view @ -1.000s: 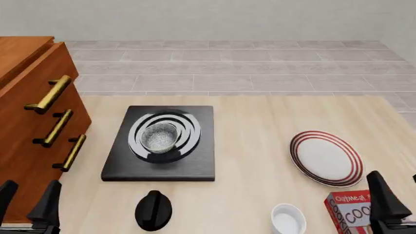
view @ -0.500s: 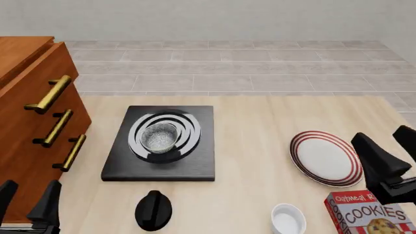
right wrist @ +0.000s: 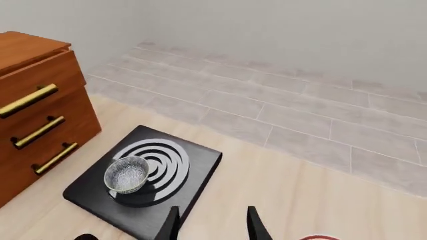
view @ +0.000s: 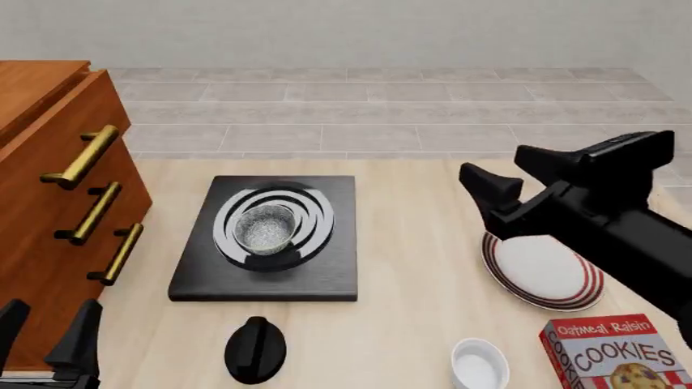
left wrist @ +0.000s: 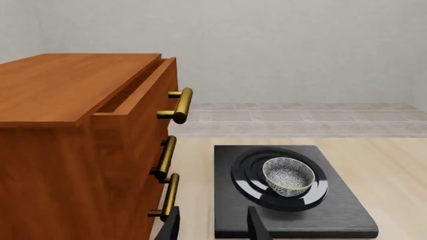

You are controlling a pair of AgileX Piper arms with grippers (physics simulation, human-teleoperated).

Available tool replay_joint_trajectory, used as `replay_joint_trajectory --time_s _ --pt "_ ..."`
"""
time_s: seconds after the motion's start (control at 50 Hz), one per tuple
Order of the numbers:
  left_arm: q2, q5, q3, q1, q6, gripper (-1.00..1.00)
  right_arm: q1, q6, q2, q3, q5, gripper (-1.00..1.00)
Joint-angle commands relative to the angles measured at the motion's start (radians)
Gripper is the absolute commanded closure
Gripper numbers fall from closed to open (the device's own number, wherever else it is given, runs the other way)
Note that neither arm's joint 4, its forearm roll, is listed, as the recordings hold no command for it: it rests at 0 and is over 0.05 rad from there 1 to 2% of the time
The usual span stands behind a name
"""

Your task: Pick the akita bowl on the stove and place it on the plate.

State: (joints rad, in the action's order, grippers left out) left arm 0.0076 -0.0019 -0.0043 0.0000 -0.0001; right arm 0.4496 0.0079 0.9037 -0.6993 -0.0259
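Right end effector has come up fast from the near right corner of the tabletop over the last second and now hangs above the plate, fingers spread and empty, pointing left toward the stove. So the right arm looks like the one going for the pick; it's in the approach, nothing gripped yet. The akita bowl hasn't moved: it sits upright on the burner rings, roughly centred on the stove, well apart from the right end effector. Right wrist view confirms this: bowl on the rings, fingertips parted with only tabletop between them, bowl off to one side of the line of reach, so the arm needs more travel plus some re-aiming before descent. Left end effector hasn't budged, parked at the near left corner beside the wooden drawer cabinet, fingers apart, holding nothing; its wrist camera also has the bowl in sight. Plate is bare and partly under the right arm in the front view. Clutter along the near side: cookie box, plain white bowl, round black knob in front of the stove; none sits between stove and plate, so the carry path looks open. Judgement: task barely started, grasp and transfer all remain
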Motion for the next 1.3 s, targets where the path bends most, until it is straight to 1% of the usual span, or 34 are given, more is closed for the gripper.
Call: replay_joint_trajectory --time_s 0.02,0.16,0.22,0.28,0.3,0.32,0.36,0.44,0.58,0.62,0.7,0.72,0.76,0.78,0.92,0.96,1.02,1.04,1.08,1.22,1.3 --pt "0.0 0.0 0.0 0.0 0.0 -1.0 0.094 0.017 0.206 -0.107 0.034 -1.0" --pt "0.0 0.0 0.0 0.0 0.0 -1.0 0.133 0.035 0.307 -0.166 0.059 -1.0" --pt "0.0 0.0 0.0 0.0 0.0 -1.0 0.164 0.06 0.365 -0.205 0.047 -1.0" --pt "0.0 0.0 0.0 0.0 0.0 -1.0 0.195 0.064 0.406 -0.235 0.051 -1.0" --pt "0.0 0.0 0.0 0.0 0.0 -1.0 0.201 0.084 0.423 -0.247 0.048 -1.0" --pt "0.0 0.0 0.0 0.0 0.0 -1.0 0.202 0.079 0.432 -0.25 0.055 -1.0" --pt "0.0 0.0 0.0 0.0 0.0 -1.0 0.226 0.092 0.468 -0.274 0.056 -1.0" --pt "0.0 0.0 0.0 0.0 0.0 -1.0 0.233 0.113 0.505 -0.294 0.069 -1.0" --pt "0.0 0.0 0.0 0.0 0.0 -1.0 0.256 0.103 0.579 -0.339 0.074 -1.0" --pt "0.0 0.0 0.0 0.0 0.0 -1.0 0.271 0.115 0.608 -0.354 0.075 -1.0" --pt "0.0 0.0 0.0 0.0 0.0 -1.0 0.278 0.121 0.648 -0.371 0.08 -1.0" --pt "0.0 0.0 0.0 0.0 0.0 -1.0 0.279 0.134 0.665 -0.378 0.083 -1.0" --pt "0.0 0.0 0.0 0.0 0.0 -1.0 0.29 0.127 0.686 -0.388 0.081 -1.0" --pt "0.0 0.0 0.0 0.0 0.0 -1.0 0.288 0.135 0.694 -0.394 0.081 -1.0" --pt "0.0 0.0 0.0 0.0 0.0 -1.0 0.305 0.135 0.754 -0.438 0.066 -1.0" --pt "0.0 0.0 0.0 0.0 0.0 -1.0 0.308 0.146 0.77 -0.447 0.063 -1.0" --pt "0.0 0.0 0.0 0.0 0.0 -1.0 0.312 0.119 0.811 -0.473 0.052 -1.0" --pt "0.0 0.0 0.0 0.0 0.0 -1.0 0.307 0.124 0.818 -0.479 0.053 -1.0" --pt "0.0 0.0 0.0 0.0 0.0 -1.0 0.297 0.115 0.836 -0.495 0.044 -1.0" --pt "0.0 0.0 0.0 0.0 0.0 -1.0 0.304 0.148 0.889 -0.527 0.04 -1.0" --pt "0.0 0.0 0.0 0.0 0.0 -1.0 0.314 0.153 0.924 -0.556 0.025 -1.0"
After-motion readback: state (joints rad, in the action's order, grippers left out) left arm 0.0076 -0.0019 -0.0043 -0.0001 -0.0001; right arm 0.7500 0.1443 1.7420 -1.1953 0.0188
